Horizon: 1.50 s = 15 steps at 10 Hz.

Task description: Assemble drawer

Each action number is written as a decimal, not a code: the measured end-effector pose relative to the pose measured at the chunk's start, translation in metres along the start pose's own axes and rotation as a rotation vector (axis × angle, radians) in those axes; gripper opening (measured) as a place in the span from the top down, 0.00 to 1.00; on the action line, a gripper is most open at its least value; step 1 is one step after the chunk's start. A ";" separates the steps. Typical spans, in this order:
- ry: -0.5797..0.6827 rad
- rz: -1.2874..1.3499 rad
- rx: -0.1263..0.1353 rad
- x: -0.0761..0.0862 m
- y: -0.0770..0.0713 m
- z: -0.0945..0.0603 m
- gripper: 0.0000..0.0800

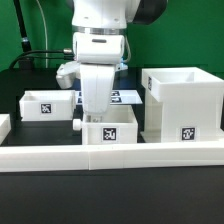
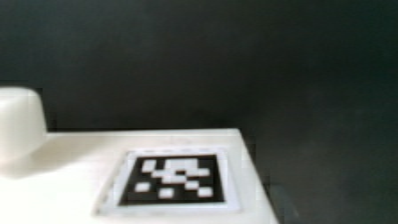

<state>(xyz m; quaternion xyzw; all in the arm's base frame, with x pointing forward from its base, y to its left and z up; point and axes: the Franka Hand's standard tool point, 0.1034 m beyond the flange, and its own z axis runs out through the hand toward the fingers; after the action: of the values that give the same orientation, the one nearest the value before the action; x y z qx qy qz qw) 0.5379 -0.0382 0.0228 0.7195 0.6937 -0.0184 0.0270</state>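
A small white knobbed tray [image 1: 108, 130] with a square tag stands at the middle, against the border wall. Its knob [image 1: 78, 124] points to the exterior view's left. My gripper [image 1: 95, 108] reaches straight down onto this tray's back edge; its fingertips are hidden, so I cannot tell whether they are open or shut. The wrist view shows a white tagged face of the tray [image 2: 178, 180] close up, with a rounded white part [image 2: 18, 130] beside it and no fingers. A second small tray [image 1: 45, 103] stands at the exterior view's left. The large cube-like housing [image 1: 183, 100] stands at the right.
The long low white border wall [image 1: 110, 157] runs along the front, touching the middle tray and the housing. The marker board [image 1: 127, 96] lies flat behind the gripper. A short white wall piece [image 1: 4, 124] is at the far left. Cables hang at the back left.
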 end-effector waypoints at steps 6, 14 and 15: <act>0.006 -0.002 0.005 0.011 -0.002 0.003 0.95; 0.015 -0.003 0.006 0.025 -0.004 0.006 0.95; 0.013 -0.020 0.012 0.029 -0.005 0.007 0.95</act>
<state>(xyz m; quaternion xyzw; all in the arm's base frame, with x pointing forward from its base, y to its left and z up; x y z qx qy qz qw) 0.5341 -0.0098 0.0136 0.7129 0.7008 -0.0184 0.0180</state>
